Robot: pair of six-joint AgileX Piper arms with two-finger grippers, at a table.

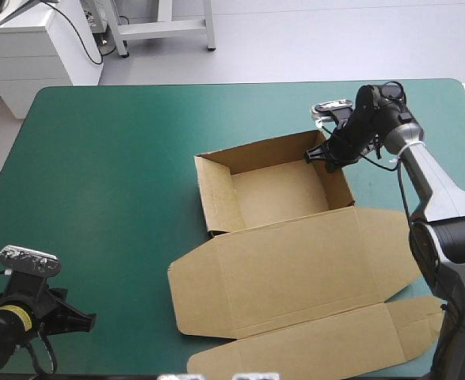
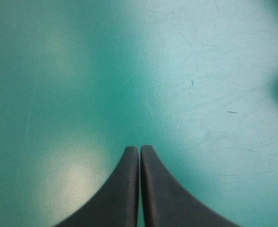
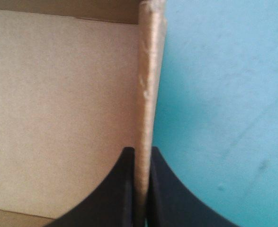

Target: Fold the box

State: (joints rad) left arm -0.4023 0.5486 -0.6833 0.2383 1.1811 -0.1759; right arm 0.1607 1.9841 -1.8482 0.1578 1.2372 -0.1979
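The brown box [image 1: 276, 194] stands mid-table as an open tray with raised walls, and its lid [image 1: 295, 273] lies flat toward the near edge. My right gripper [image 1: 329, 156] is at the tray's far right corner, shut on the right wall. In the right wrist view that wall [image 3: 147, 94] runs upright between my black fingers [image 3: 160, 189], with the tray's inside on one side and teal-green cover on the other. My left gripper [image 1: 74, 321] hovers at the near left corner of the table, away from the box; its fingers [image 2: 139, 156] are shut over bare cover.
The lid's long front flap [image 1: 311, 344] reaches the table's near edge. Bare teal-green cover [image 1: 97, 174] lies left of the box and along the far edge.
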